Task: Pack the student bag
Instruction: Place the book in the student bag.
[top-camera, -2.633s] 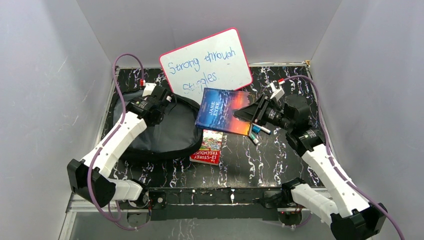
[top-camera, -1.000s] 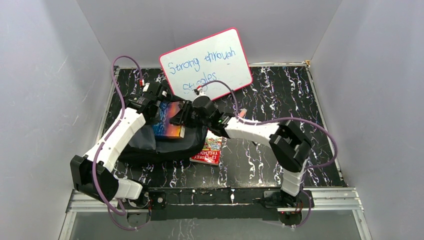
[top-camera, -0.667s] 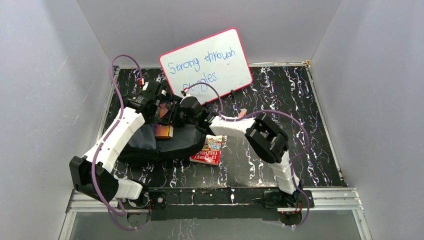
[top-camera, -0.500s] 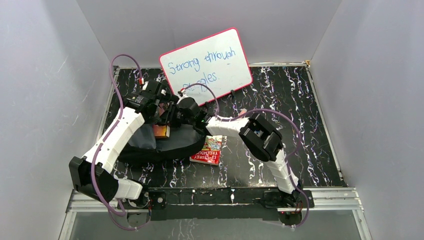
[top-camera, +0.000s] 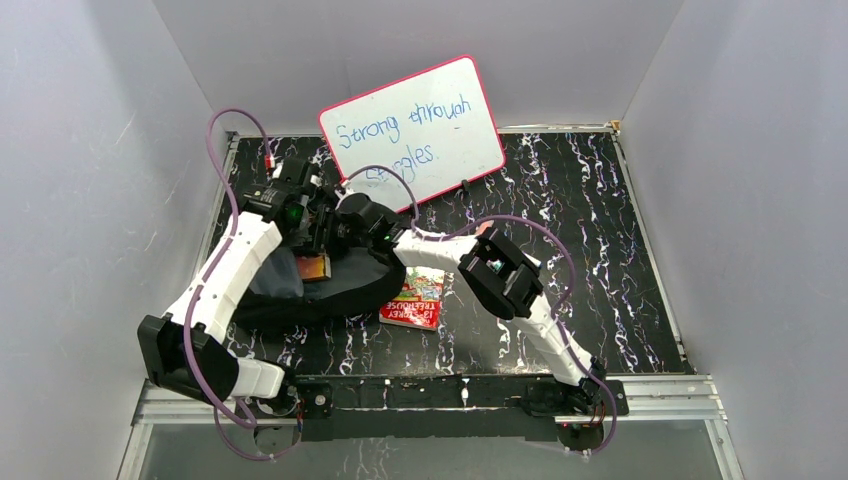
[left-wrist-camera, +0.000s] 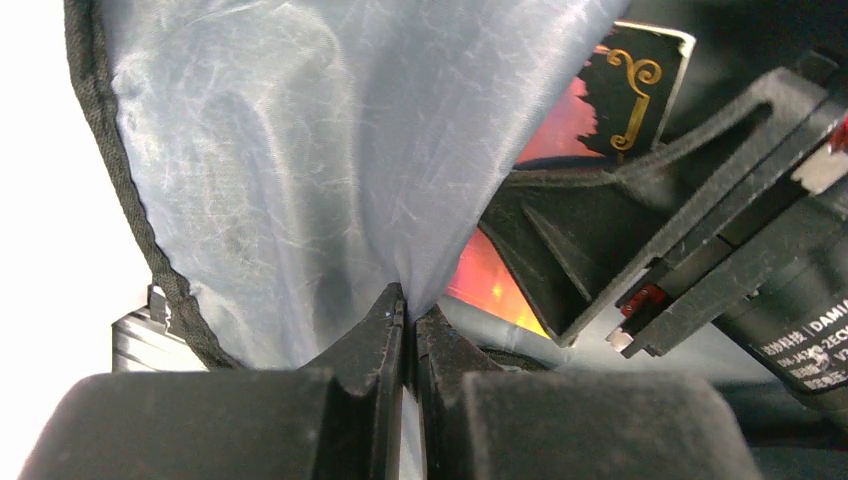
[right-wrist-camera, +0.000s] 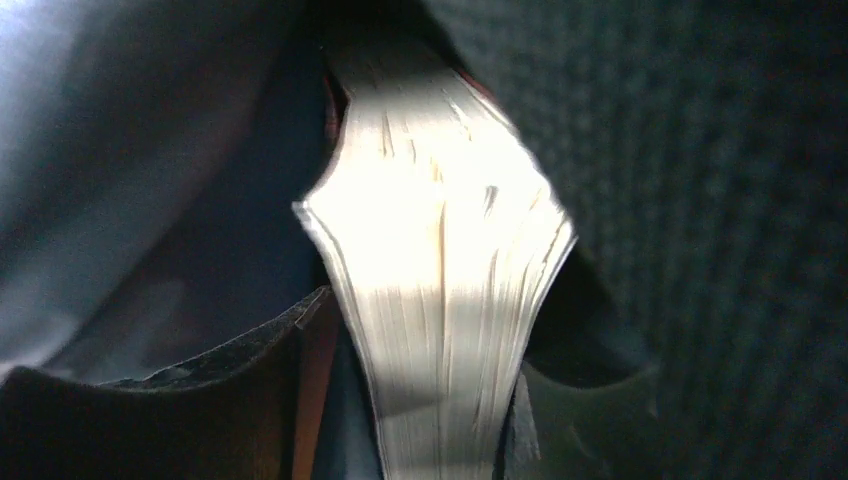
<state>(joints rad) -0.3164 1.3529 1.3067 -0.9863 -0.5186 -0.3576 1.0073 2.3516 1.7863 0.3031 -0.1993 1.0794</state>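
Note:
The black student bag (top-camera: 340, 290) lies at the table's left. My left gripper (top-camera: 312, 228) is shut on its grey lining (left-wrist-camera: 330, 150) and holds the flap up. My right gripper (top-camera: 335, 240) is shut on the orange and blue Jane Eyre book (top-camera: 312, 266), which sits mostly inside the bag's mouth. The left wrist view shows the book's orange cover (left-wrist-camera: 570, 130) between the lining and the right gripper's fingers (left-wrist-camera: 600, 270). The right wrist view shows the book's white page edge (right-wrist-camera: 440, 280) clamped between the jaws, with dark fabric around it.
A second book, red, "13-Storey Treehouse" (top-camera: 418, 298), lies on the table just right of the bag. A whiteboard with a pink rim (top-camera: 415, 125) leans on the back wall. The markers are hidden behind the right arm.
My right gripper has carried the Jane Eyre book from the table's middle leftward and pushed it deeper into the bag's mouth. My left gripper has kept the flap lifted.

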